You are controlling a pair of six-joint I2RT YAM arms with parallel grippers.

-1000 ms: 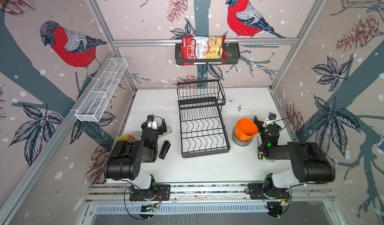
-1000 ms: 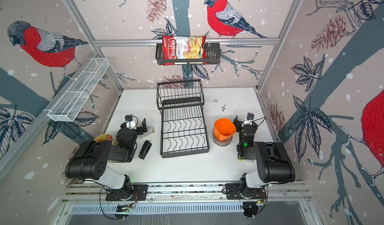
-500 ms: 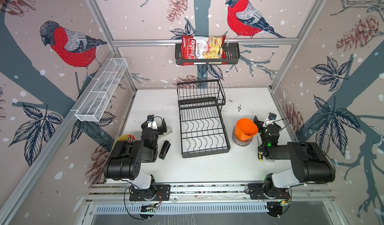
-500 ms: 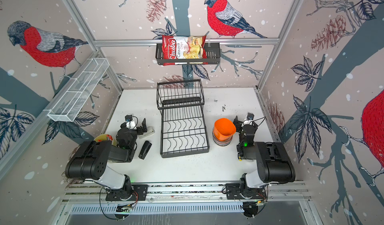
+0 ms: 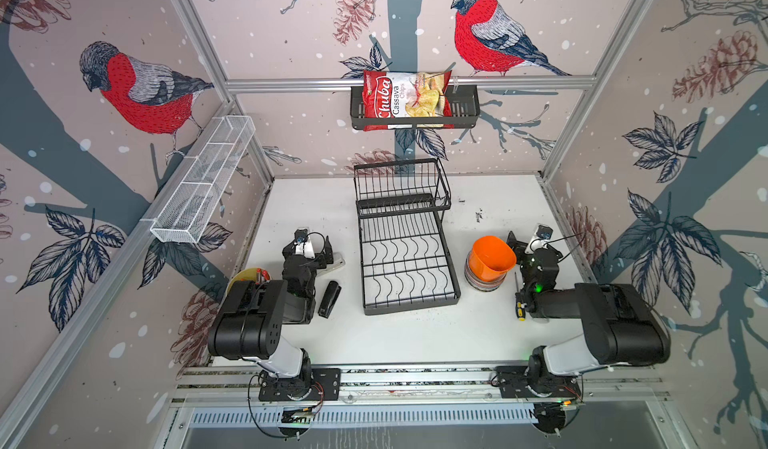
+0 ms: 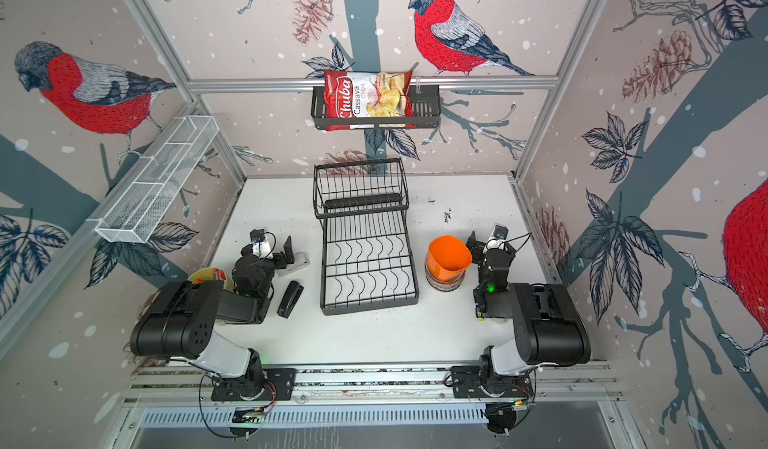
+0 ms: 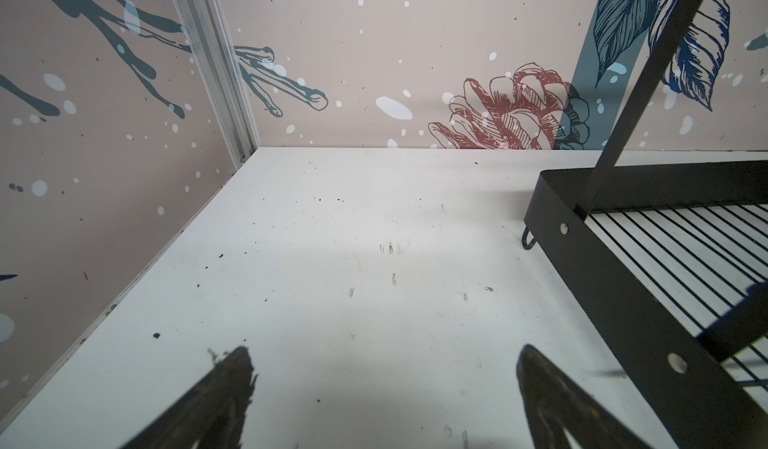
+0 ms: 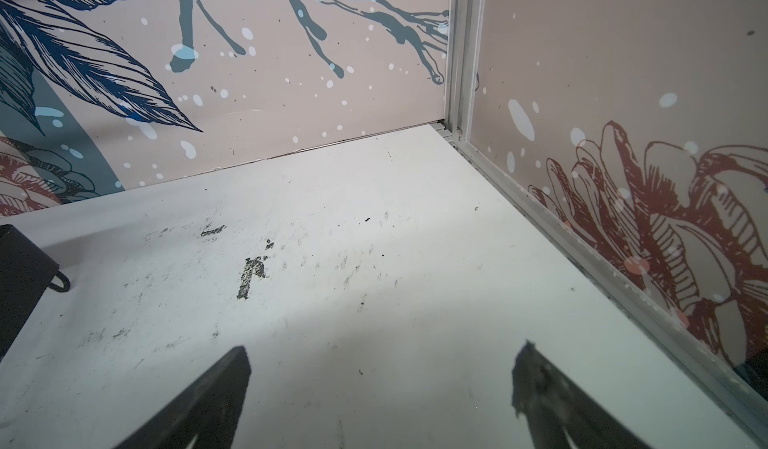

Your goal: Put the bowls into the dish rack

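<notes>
The black wire dish rack point(image 5: 405, 256) point(image 6: 365, 256) stands mid-table with nothing in it, its raised basket at the far end. Right of it the bowls are stacked: an orange bowl point(image 5: 492, 256) point(image 6: 449, 256) tops patterned ones point(image 5: 484, 287). My right gripper point(image 5: 525, 241) point(image 8: 382, 353) is open just right of the stack, low over bare table. My left gripper point(image 5: 316, 249) point(image 7: 384, 355) is open left of the rack, holding nothing. The rack's edge point(image 7: 623, 285) shows in the left wrist view. The bowls are out of both wrist views.
A black stapler point(image 5: 329, 299) and a yellow cup point(image 5: 249, 278) sit by the left arm. A screwdriver point(image 5: 518, 301) lies by the right arm. A chips bag point(image 5: 405, 98) fills the black shelf basket on the back wall. A white mesh trough point(image 5: 203, 181) hangs at left.
</notes>
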